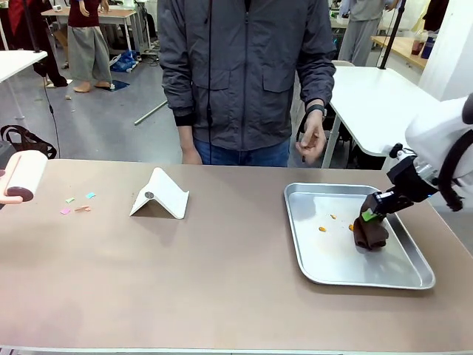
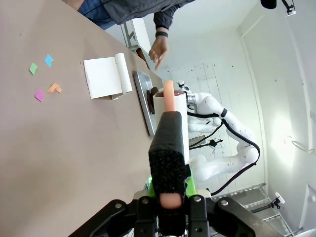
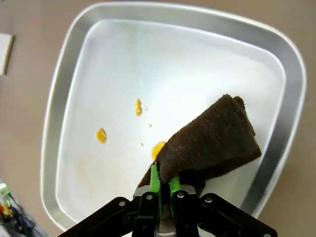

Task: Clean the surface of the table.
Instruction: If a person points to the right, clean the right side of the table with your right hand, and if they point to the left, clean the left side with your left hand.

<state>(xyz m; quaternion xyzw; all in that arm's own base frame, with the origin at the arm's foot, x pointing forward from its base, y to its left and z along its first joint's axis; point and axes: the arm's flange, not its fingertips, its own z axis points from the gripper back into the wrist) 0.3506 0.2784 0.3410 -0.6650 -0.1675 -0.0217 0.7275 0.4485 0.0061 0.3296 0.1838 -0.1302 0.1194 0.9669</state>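
The brownish table [image 1: 222,281] carries a few coloured paper scraps [image 1: 76,204] near its left end. Above them, at the left edge, hangs a lint roller [image 1: 20,177] with a white roll and a pink handle. My left gripper [image 2: 169,197] is shut on that handle, and the roll [image 2: 170,111] points away over the table toward my right arm. On the right, my right gripper [image 1: 371,214] is shut on a dark brown cloth [image 1: 369,232] inside the metal tray [image 1: 310,270]. The cloth [image 3: 212,143] touches one of the orange spots [image 3: 101,134] in the tray [image 3: 61,98].
A white folded sheet [image 1: 160,195] stands like a tent left of the table's middle. A person in a grey jacket [image 1: 244,66] stands at the far edge, one hand [image 1: 310,140] hanging above the tray's far side. White tables stand behind.
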